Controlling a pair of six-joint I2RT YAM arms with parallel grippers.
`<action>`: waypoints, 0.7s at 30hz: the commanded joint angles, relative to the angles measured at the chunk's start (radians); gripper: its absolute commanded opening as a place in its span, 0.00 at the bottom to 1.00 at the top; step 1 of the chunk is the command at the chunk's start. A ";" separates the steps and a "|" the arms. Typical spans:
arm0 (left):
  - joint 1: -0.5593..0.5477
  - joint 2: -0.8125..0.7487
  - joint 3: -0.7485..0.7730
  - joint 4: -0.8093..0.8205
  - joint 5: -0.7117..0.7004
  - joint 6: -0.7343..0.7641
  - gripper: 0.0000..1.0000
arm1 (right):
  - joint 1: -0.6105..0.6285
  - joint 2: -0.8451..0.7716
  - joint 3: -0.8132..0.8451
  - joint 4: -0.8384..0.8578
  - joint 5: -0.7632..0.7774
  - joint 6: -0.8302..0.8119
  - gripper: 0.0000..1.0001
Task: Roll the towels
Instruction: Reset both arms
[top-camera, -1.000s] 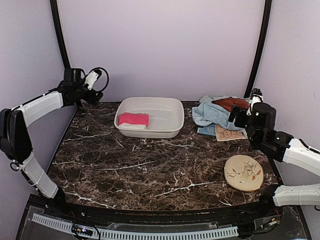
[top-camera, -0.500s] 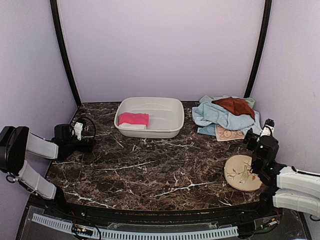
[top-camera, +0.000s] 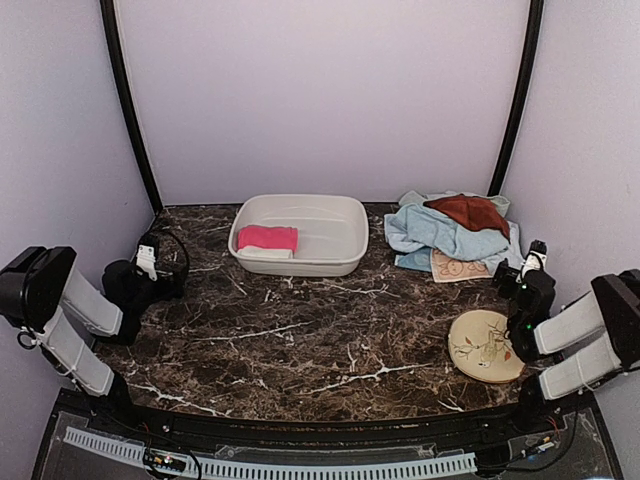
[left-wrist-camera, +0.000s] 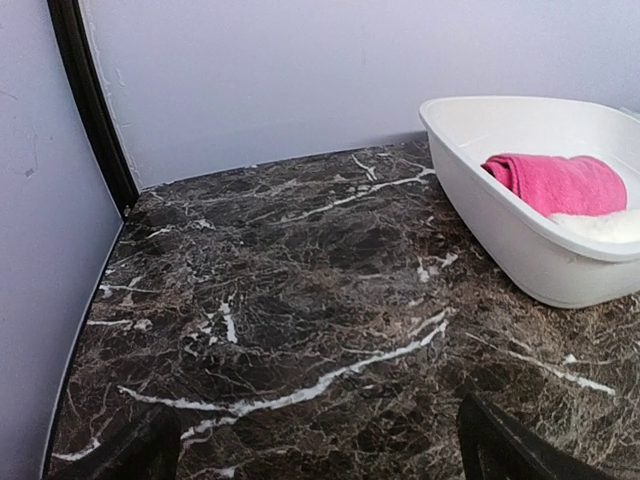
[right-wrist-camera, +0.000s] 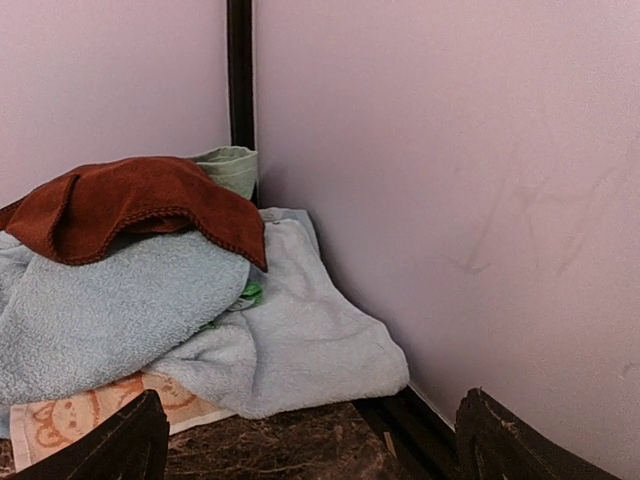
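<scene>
Left fingers (left-wrist-camera: 130, 455): spread wide, nothing held. They show as two dark tips in the bottom corners of the left wrist view, with bare tabletop (top-camera: 300, 330) between them.
Left arm: low at middle left of the overhead view, by the tabletop's left edge, well apart from the basin (top-camera: 340, 262).
Right fingers (right-wrist-camera: 515, 445): spread wide, nothing held. Dark tips sit in the bottom corners of the right wrist view, short of the towel pile.
Right arm: low at the right edge of the overhead view, just beside the round disc (top-camera: 487, 345).
Pink towel (top-camera: 267, 237): inside the basin at its left end, upper centre of the overhead view; looks rolled.
Cream-white towel (top-camera: 265, 253): in the basin, touching the pink towel's near side; its shape is hard to tell.
Loose pile: upper right of the overhead view, pushed into the back corner against the wall.
Rust-brown towel (top-camera: 465, 210): on top of the pile.
Light blue towel (top-camera: 430, 232): under the rust-brown one, its edge reaching the wall.
Patterned beige towel (top-camera: 458, 267): flat at the bottom of the pile, its near edge sticking out.
Pale green cloth (right-wrist-camera: 228, 165): at the back of the pile, by the black corner post.
Disc: lower right, near the tabletop's right edge, apart from the pile.
Open room: wide bare marble across the centre and lower left, between basin, pile and disc.
</scene>
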 joint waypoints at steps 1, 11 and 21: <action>0.002 -0.011 0.046 0.028 -0.080 -0.042 0.99 | -0.062 0.180 0.076 0.212 -0.327 -0.065 1.00; 0.002 -0.004 0.042 0.046 -0.079 -0.041 0.99 | -0.125 0.252 0.145 0.171 -0.461 -0.035 1.00; 0.002 -0.004 0.041 0.048 -0.079 -0.040 0.99 | -0.126 0.250 0.152 0.151 -0.464 -0.035 1.00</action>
